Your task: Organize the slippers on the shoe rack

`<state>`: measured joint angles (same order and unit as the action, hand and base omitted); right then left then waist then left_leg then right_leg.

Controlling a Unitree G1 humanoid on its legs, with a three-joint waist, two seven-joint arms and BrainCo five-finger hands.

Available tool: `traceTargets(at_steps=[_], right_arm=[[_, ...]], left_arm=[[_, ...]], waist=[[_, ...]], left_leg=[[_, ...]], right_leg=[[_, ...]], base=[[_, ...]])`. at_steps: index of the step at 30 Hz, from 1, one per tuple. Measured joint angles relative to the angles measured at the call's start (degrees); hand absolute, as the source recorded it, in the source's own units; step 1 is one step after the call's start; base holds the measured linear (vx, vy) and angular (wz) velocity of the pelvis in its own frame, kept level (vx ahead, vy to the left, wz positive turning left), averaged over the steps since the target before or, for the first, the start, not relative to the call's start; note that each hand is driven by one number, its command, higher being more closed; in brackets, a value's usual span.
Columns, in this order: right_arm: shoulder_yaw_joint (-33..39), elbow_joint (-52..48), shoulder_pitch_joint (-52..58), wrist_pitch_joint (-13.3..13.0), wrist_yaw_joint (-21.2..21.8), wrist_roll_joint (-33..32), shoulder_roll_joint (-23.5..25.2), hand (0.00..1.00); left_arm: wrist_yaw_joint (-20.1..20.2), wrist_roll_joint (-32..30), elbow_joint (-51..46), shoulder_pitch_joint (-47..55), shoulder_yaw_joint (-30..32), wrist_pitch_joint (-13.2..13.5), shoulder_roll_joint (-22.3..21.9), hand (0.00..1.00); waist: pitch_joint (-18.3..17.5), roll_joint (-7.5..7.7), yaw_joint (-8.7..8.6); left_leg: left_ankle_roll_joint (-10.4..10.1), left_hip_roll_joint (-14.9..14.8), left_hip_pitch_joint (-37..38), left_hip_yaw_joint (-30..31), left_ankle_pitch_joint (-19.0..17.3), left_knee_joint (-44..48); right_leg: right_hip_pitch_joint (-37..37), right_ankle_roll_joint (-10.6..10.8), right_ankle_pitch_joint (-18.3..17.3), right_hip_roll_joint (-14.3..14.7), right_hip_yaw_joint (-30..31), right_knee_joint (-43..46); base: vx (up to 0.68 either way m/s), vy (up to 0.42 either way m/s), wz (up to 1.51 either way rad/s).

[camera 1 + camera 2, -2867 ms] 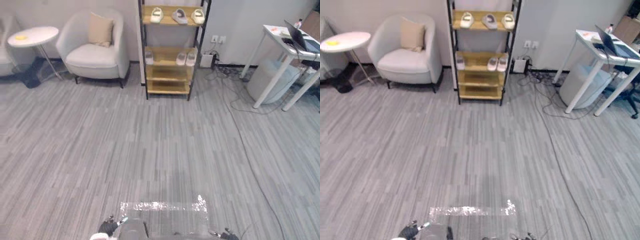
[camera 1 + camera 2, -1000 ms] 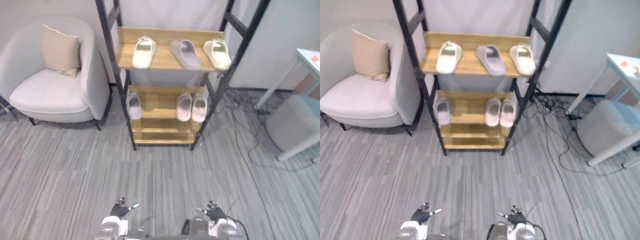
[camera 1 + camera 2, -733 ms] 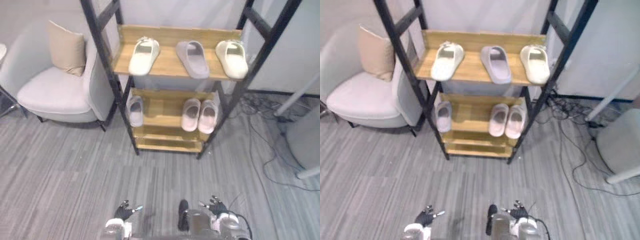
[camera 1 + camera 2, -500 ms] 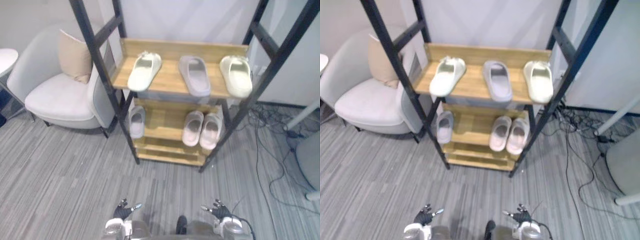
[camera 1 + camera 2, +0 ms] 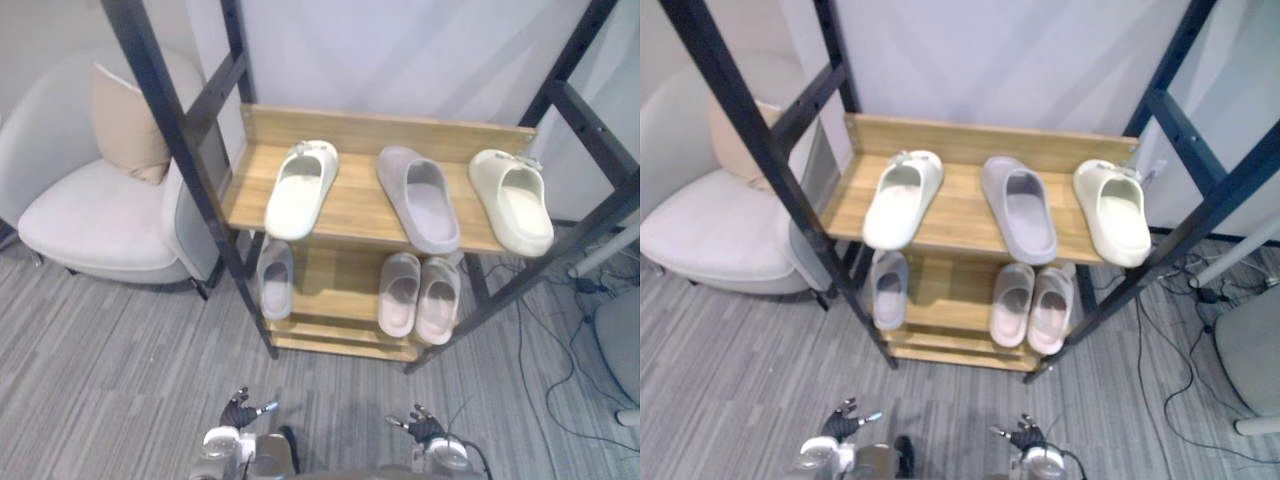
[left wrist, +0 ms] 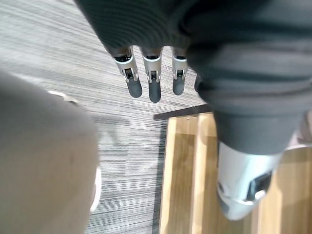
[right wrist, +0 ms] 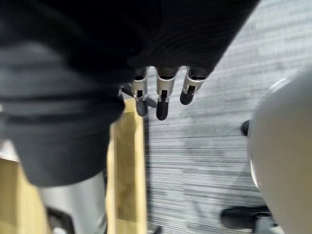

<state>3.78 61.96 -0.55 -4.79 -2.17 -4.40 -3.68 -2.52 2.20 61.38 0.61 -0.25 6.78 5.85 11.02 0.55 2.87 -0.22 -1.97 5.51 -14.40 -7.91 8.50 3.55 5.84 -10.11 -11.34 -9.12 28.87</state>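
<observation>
As the robot walks up from well across the floor, you have the shoe rack [image 5: 352, 212] right in front of you, where a few seconds ago it was a small shape against the far wall. The whole view has closed in, so it is the camera that moved; the slippers lie just where they lay. On the top shelf the left cream slipper [image 5: 300, 190] and the right cream slipper [image 5: 512, 202] are kept apart by the top grey slipper [image 5: 418, 198] between them. On the shelf below, the lower grey slipper [image 5: 273, 280] sits alone at the left end, and the pink pair [image 5: 400, 295] sits side by side at the right. The left robot hand [image 5: 240, 412] and the right robot hand [image 5: 424, 428] hang low at the near edge over the floor, well short of the shelves. Each wrist view shows straight, relaxed fingers with nothing in them. The approach is still under way and the sorting not yet begun. My reading is that the two grey ones are mates split across shelves, so you will probably want to lift the top grey one out first, then close the cream ones together. The top shelf seems the easier reach, though the black uprights crowd both ends. The armchair [image 5: 90, 225] at the left is out of the way.
</observation>
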Motion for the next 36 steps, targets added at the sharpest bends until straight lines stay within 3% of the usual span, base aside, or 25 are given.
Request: traceTargets(at_steps=[2,4,5,6,7,8,11,17,24,27,29,36], right_arm=[[-0.1,0.2,0.4,0.0,0.0,0.0,0.1,0.00],[-0.4,0.8,0.8,0.1,0.0,0.0,-0.3,0.00],[-0.5,1.0,0.7,0.1,0.0,-0.1,-0.4,0.00],[-0.7,1.8,0.9,0.2,0.0,0.0,-0.2,0.00],[-0.6,2.0,0.7,0.2,0.1,-0.1,-0.4,0.00],[-0.5,2.4,0.7,0.2,0.1,0.0,-1.1,0.00],[-0.6,2.8,0.8,0.3,0.1,0.0,-1.5,0.00],[-0.8,2.3,1.6,0.1,0.0,0.0,-1.0,0.00],[-2.4,1.6,1.8,-0.2,-0.1,-0.1,-1.0,0.00],[-4.2,-6.0,5.0,-0.2,-0.3,-0.2,-1.1,0.00],[-4.6,-18.5,9.6,-0.5,-0.9,-0.2,-1.2,0.00],[-3.7,-46.3,20.1,-2.8,-1.3,0.0,-1.1,0.00]], left_arm=[[0.0,-0.1,0.2,0.1,-1.2,-0.1,0.7,0.00],[0.0,-0.1,0.2,0.1,-1.4,-0.1,1.0,0.00],[0.0,-0.1,0.2,0.1,-1.4,-0.1,1.0,0.00],[0.0,-0.1,0.2,0.2,-1.4,-0.1,1.5,0.00],[-0.1,-0.3,0.7,0.0,-1.4,-0.2,1.4,0.00],[0.0,-0.4,1.2,0.0,-1.3,-0.1,0.4,0.00],[-0.1,-0.5,1.2,0.5,-0.8,-0.1,-1.1,0.00],[0.0,-1.0,1.3,0.6,-0.7,-0.1,-0.4,0.00],[-0.1,-1.0,1.7,0.3,-0.8,-0.1,0.0,0.00],[-0.5,-1.0,1.8,0.1,-0.9,-0.2,0.0,0.00],[-1.2,-1.0,1.6,0.2,-0.9,-0.3,0.0,0.00],[-2.0,-1.0,1.2,1.2,-1.6,-0.3,0.0,0.00]], waist=[[-0.7,0.93,-0.33],[-0.8,1.12,-0.56],[-0.8,1.18,-0.62],[-1.5,2.71,-0.60],[-1.5,2.36,-0.65],[-2.0,0.80,-0.74],[-2.5,-0.71,-0.78],[-2.8,0.62,-0.76],[-2.7,1.12,-0.85],[-2.7,1.16,-0.88],[-2.7,1.12,-1.21],[-2.7,1.16,-2.94]], left_leg=[[0.2,0.3,0.8,0.4,-0.2,-0.4],[-0.1,0.1,0.7,1.8,0.0,-0.3],[-0.3,0.2,0.7,2.2,0.0,-0.3],[-0.8,1.5,0.6,3.1,-0.1,-0.3],[-1.1,1.4,0.8,3.9,-0.1,-0.4],[-1.5,0.6,1.0,4.7,0.2,-0.9],[-2.8,-0.7,2.6,5.6,1.0,-3.6],[-4.1,-2.4,4.6,5.9,1.8,-6.3],[-4.0,-1.5,4.6,6.4,1.8,-6.4],[-4.0,-1.4,4.6,6.1,1.8,-6.5],[-4.0,-1.5,4.6,5.4,1.8,-6.4],[-4.0,-1.9,4.7,3.4,1.8,-6.4]], right_leg=[[-2.3,-0.2,-2.9,-0.8,-1.0,2.2],[-3.7,-0.3,-3.8,0.2,-0.9,-4.1],[-3.6,-0.6,-3.2,0.6,-0.5,-7.0],[-3.4,-0.5,1.9,0.9,0.5,-13.6],[-2.8,-0.4,1.6,0.9,0.1,-13.8],[-1.4,-0.8,2.1,1.9,-0.6,-15.7],[1.6,-1.7,3.6,4.1,-1.6,-20.6],[4.9,-2.8,5.5,6.6,-2.4,-25.9],[5.7,-2.4,5.9,6.1,-2.7,-27.3],[5.7,-2.3,6.3,6.1,-2.3,-27.7],[5.7,-2.4,7.0,6.3,-1.4,-28.5],[5.6,-2.6,9.0,6.8,0.7,-30.6]], base=[[0.13,0.022,0.19],[0.12,-0.056,0.38],[0.12,-0.098,0.35],[0.12,-0.121,0.30],[0.14,-0.143,0.35],[0.11,-0.119,0.21],[0.08,-0.096,0.09],[0.03,-0.074,0.01],[0.01,-0.002,0.04],[-0.02,0.012,-0.07],[-0.03,0.003,-0.16],[-0.05,0.001,-0.16]])
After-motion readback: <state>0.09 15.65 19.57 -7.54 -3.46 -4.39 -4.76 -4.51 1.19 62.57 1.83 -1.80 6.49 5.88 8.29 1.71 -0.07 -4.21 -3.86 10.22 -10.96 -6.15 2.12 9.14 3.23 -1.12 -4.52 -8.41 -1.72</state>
